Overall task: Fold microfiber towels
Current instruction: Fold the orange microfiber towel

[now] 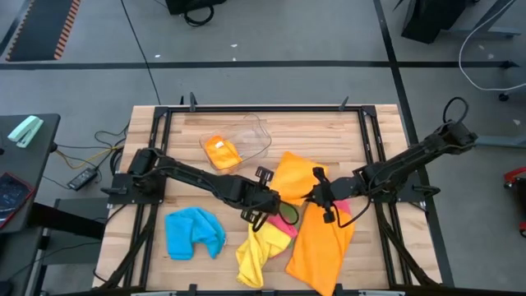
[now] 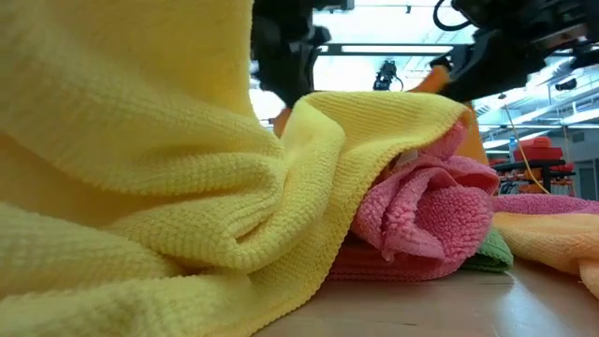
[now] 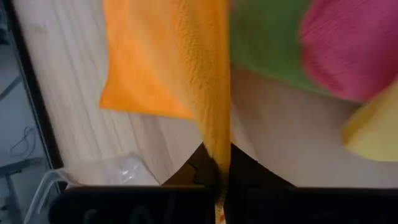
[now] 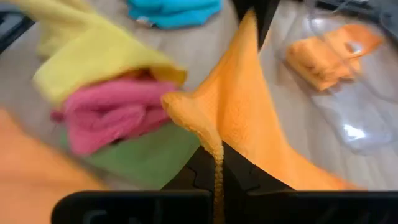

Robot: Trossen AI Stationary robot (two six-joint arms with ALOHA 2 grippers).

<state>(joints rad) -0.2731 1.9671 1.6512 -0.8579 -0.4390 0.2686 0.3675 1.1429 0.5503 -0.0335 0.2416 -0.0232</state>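
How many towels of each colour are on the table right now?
orange towels: 3
yellow towel: 1
blue towel: 1
pink towels: 2
green towel: 1
Total: 8

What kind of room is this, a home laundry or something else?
Probably a robotics lab or workshop, not a home. The wooden table sits in a dark metal frame on a bare grey floor marked with tape lines, loose cables trail beside it, and the low view shows industrial ceiling lights behind.
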